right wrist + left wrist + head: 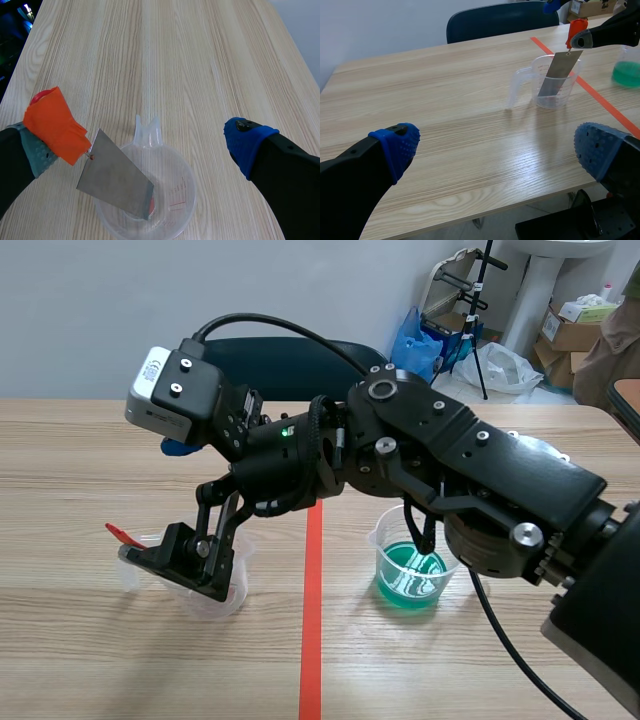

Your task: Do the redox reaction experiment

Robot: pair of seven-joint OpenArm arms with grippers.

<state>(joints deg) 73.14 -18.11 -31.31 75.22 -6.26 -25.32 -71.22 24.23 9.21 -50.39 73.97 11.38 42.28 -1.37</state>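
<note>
Right gripper (142,145) apart, orange tab (52,125) at 1 pad (42,156); metal plate (115,182) leans in clear beaker (187,200), likely awaiting green solution (410,580); left gripper (497,150) apart, empty.

Right arm (470,490) reached in from the right past the middle, wrist pitched down, right tool (155,500) spread wide. Left tool (498,149) spread wide too, blue pads (395,145) showing.

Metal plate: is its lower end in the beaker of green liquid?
No, the metal plate leans in the clear beaker, apart from the green beaker.
</note>
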